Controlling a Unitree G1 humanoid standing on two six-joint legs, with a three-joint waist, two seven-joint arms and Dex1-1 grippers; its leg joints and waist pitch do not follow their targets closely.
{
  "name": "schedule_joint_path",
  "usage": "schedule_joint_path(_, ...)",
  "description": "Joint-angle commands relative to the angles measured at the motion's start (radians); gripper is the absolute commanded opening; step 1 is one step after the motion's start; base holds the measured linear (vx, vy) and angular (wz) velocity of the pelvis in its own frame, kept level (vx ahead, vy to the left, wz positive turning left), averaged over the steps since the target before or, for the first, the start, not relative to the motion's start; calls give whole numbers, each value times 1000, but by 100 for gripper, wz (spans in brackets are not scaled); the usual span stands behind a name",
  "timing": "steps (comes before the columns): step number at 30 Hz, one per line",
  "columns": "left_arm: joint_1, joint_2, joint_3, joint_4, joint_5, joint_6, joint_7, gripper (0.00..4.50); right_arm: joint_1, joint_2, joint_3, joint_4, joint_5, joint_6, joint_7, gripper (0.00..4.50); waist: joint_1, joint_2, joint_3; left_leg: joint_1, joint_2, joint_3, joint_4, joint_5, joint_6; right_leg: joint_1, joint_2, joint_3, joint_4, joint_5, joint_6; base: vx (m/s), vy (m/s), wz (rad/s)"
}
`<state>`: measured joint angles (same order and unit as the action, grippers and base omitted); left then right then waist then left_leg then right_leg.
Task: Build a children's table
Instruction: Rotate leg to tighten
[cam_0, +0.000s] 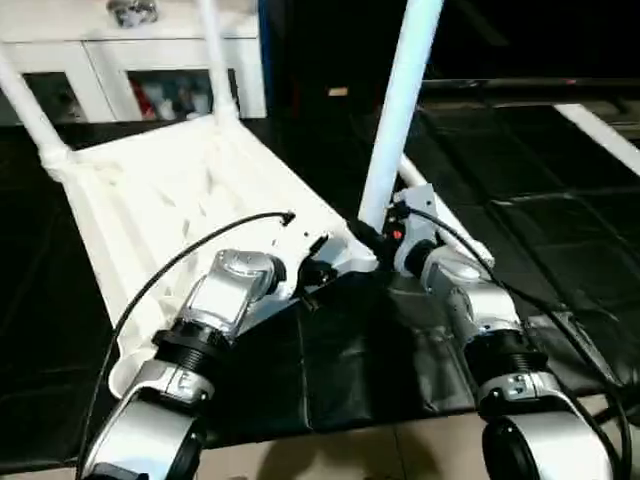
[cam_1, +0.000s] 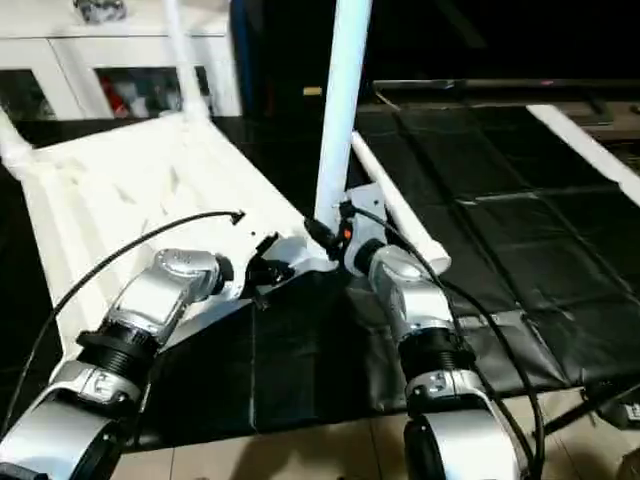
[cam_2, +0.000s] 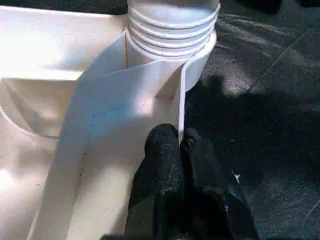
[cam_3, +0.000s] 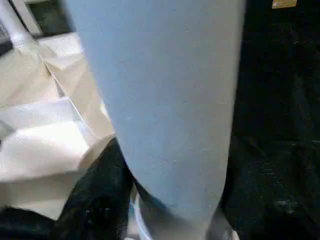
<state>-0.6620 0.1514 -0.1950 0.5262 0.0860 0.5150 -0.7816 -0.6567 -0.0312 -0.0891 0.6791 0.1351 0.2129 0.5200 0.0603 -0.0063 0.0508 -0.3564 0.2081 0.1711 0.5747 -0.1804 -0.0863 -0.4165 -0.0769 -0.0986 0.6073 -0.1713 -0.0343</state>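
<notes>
The children's table (cam_0: 170, 190) lies upside down on a black mat, ribbed underside up. Two white legs (cam_0: 215, 60) stand at its far corners. A third leg (cam_0: 400, 100) stands upright at the near right corner, its ringed base (cam_2: 172, 25) seated in the socket. My right gripper (cam_0: 375, 235) is beside this leg low down, with a black finger (cam_3: 95, 200) pressed against its side. My left gripper (cam_0: 318, 270) is shut on the thin wall of the table's frame (cam_2: 177, 115), just beside that corner.
Another white leg (cam_1: 395, 200) lies on the mat behind my right wrist. A white glass-door cabinet (cam_0: 130, 60) stands at the back left. A white bar (cam_0: 600, 135) crosses the far right. The black mat (cam_0: 360, 370) ends near my arms at a pale floor.
</notes>
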Motion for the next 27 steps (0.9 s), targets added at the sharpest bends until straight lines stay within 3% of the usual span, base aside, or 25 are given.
schedule_joint_path(1,-15,-19,-37,-66,-19,-29,-21,0,34,64,54,38,31,36,51,285,15,-7,-71,-6,15,0,-50,-88,95,74,-67,50,-67,-131,-204,0,0,0)
schedule_joint_path(4,-6,12,-55,-61,-10,-63,-57,0,50,29,54,28,31,7,84,319,15,-4,-69,-4,15,0,-52,-127,82,73,-68,51,-76,-190,-190,0,0,0)
schedule_joint_path(6,5,51,-62,-38,-11,-124,-123,0,91,-47,80,-4,31,-43,225,330,21,-1,-67,-4,16,0,-52,-145,74,73,-68,52,-79,-216,-178,0,0,0)
schedule_joint_path(9,7,84,-66,-19,-17,-152,-178,0,119,-109,71,-27,52,-64,341,368,34,-4,-67,-1,17,1,-51,-144,78,73,-68,52,-80,-224,-170,0,0,0)
schedule_joint_path(16,11,168,-116,12,-27,-255,-333,0,141,-231,84,-49,68,-99,532,430,52,-4,-69,-1,20,1,-49,-128,83,72,-67,53,-71,-193,-183,0,0,0)
schedule_joint_path(19,13,213,-145,30,-22,-344,-441,0,133,-285,87,-61,94,-110,644,442,61,-1,-70,3,22,2,-48,-140,84,69,-66,52,-71,-189,-191,0,0,0)
schedule_joint_path(23,6,262,-189,48,-19,-405,-571,0,115,-348,135,-82,100,-92,800,448,75,-1,-68,4,25,2,-49,-158,79,68,-68,52,-70,-213,-189,0,0,0)
schedule_joint_path(27,-11,282,-225,81,-4,-474,-647,0,91,-367,195,-71,62,-121,875,448,85,-1,-66,9,27,2,-50,-180,61,62,-70,52,-74,-265,-181,0,0,0)
